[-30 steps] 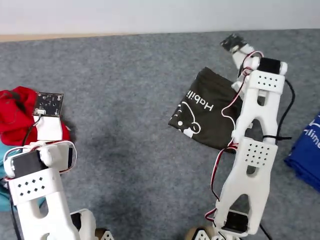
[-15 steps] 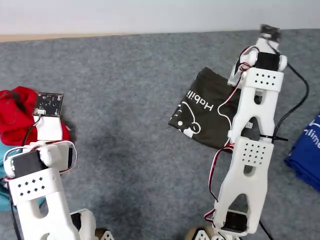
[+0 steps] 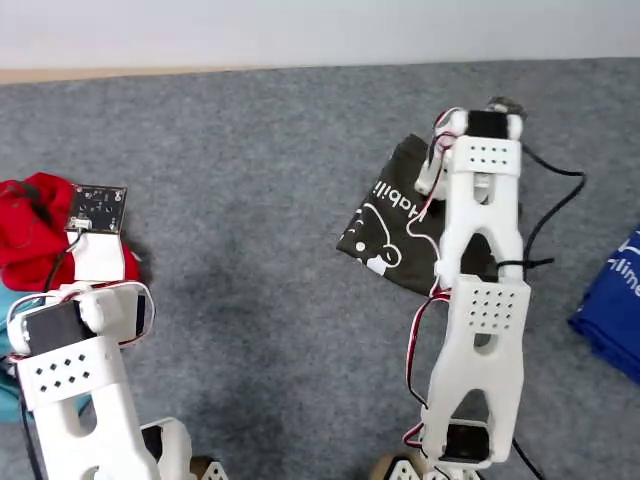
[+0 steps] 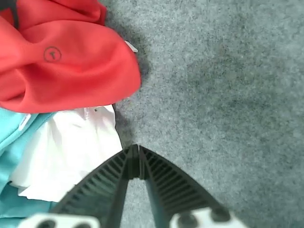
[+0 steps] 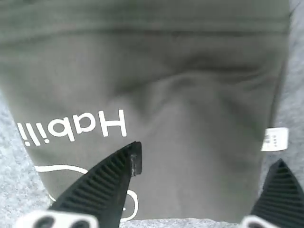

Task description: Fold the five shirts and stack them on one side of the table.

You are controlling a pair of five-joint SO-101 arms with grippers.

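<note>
We hold the right gripper (image 5: 207, 159) spread open directly above the dark shirt (image 5: 190, 90); the left gripper (image 4: 137, 159) sits clenched and empty, well apart.

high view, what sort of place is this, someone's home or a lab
Most likely a robot test bench: a grey felt-covered table, two white plastic robot arms, and shirts laid out for folding, a dark olive printed shirt and a crumpled red shirt.
</note>
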